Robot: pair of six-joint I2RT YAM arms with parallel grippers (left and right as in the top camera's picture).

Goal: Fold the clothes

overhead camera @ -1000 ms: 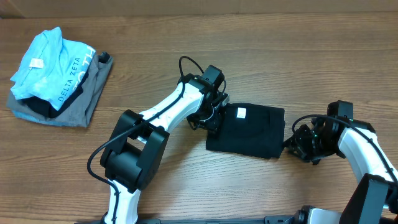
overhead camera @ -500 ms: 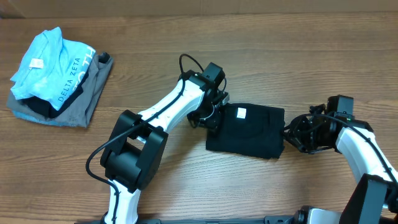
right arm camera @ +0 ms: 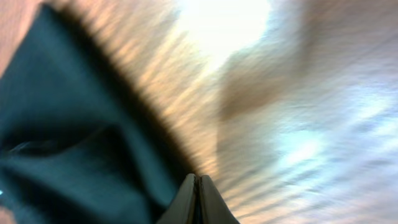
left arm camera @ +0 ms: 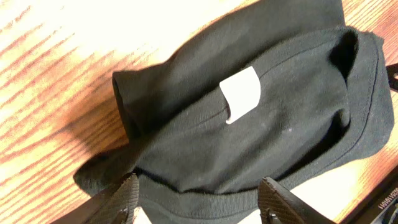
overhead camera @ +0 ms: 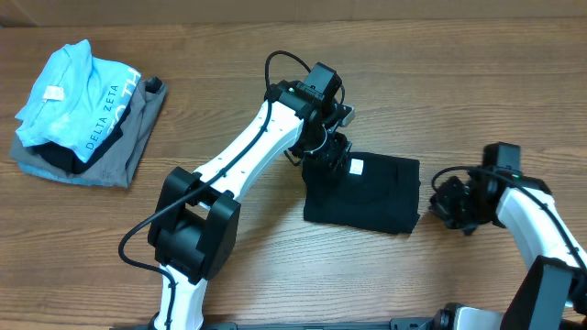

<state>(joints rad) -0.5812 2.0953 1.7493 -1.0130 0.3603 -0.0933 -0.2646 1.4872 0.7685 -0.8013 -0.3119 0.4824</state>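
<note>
The brown wooden table [overhead camera: 275, 55] had a folded black T-shirt [overhead camera: 376, 197] lying flat near its middle, and well away at the left end lay a grey cloth [overhead camera: 128, 151] with a light blue shirt [overhead camera: 64, 92] on top.

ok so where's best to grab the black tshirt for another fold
Probably the left edge of the black T-shirt, near its white tag. It lies flat as a folded rectangle, so only an edge can be pinched, and the layers bunch thicker there. Come from above on the left, where the left gripper hangs with fingers open.
</note>
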